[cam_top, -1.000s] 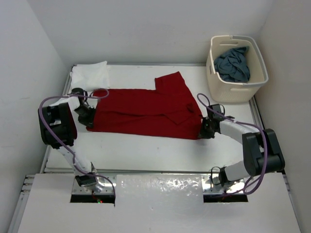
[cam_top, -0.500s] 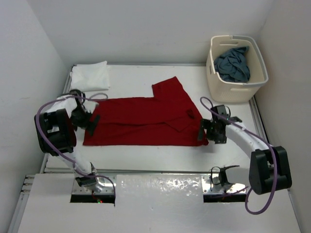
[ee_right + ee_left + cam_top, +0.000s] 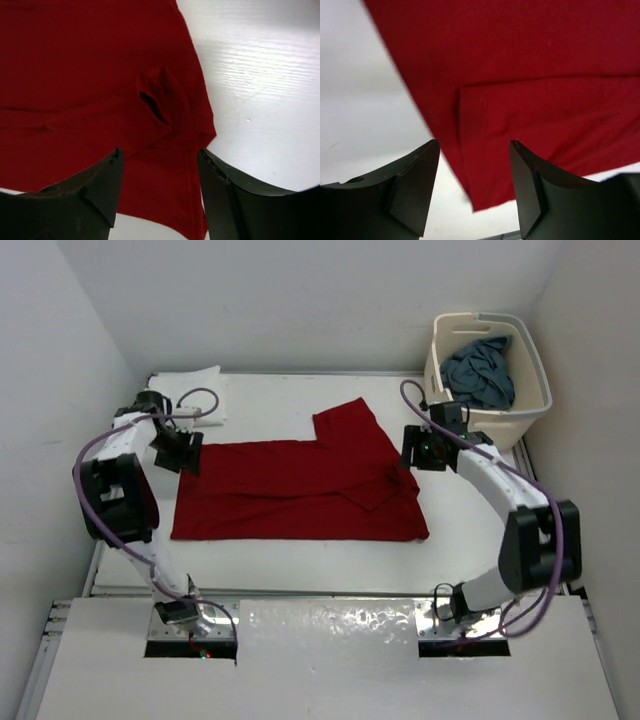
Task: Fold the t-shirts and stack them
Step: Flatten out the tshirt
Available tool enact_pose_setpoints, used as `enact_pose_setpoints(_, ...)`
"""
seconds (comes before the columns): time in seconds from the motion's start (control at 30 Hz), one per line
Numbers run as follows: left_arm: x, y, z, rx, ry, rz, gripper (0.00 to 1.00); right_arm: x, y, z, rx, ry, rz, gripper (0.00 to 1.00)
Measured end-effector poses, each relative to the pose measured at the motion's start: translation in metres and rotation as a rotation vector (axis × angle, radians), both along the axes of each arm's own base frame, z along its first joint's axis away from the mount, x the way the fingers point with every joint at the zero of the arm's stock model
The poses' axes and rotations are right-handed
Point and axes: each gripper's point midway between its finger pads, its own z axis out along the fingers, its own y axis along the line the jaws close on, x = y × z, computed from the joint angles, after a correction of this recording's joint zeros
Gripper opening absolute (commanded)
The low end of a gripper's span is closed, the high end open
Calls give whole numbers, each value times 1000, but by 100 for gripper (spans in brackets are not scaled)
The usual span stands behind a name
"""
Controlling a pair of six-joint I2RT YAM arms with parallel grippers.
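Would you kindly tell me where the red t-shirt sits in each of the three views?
Top external: the red t-shirt lies spread flat mid-table.
Left wrist: the shirt fills the top and right.
Right wrist: the shirt fills the left side.
Shared landmark: the white table beside the shirt's edge.

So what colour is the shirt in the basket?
The shirt is slate blue-grey, plain; the top view shows it best.

Left arm (image 3: 112, 490) extends up the frame's left side; left gripper (image 3: 180, 452) sits at upper left, jaws apart. Right arm (image 3: 500, 485) arcs up the right side; right gripper (image 3: 420, 450) sits right of centre, jaws apart
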Motion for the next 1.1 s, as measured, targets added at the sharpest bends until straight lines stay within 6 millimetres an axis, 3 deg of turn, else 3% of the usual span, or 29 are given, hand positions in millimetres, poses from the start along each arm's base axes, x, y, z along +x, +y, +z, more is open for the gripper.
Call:
enact_pose_setpoints(0.1, 2, -7, -24, -41, 65, 26, 57, 13, 13, -27, 16, 67, 17, 60)
enact_pose_setpoints(0.3, 29, -13, -40, -11, 62, 32, 54, 19, 32, -55, 34, 125, 34, 60)
enact_pose_setpoints(0.5, 30, -13, -62, 54, 104, 37, 45, 22, 34, -62, 33, 139, 26, 60)
enact_pose_setpoints(0.73, 16, -11, -73, 66, 145, 47, 32, 24, 34, -62, 35, 135, 14, 60)
enact_pose_setpoints(0.8, 17, -10, -73, 67, 144, 50, 21, 24, 36, -61, 35, 130, 17, 60)
enact_pose_setpoints(0.83, 17, -10, -73, 66, 144, 51, 7, 25, 36, -61, 34, 129, 15, 60)
enact_pose_setpoints(0.87, 17, -11, -73, 64, 145, 55, 2, 25, 36, -61, 34, 129, 15, 60)
enact_pose_setpoints(1.1, 16, -12, -73, 59, 145, 48, 0, 27, 35, -73, 3, 146, 8, 50)
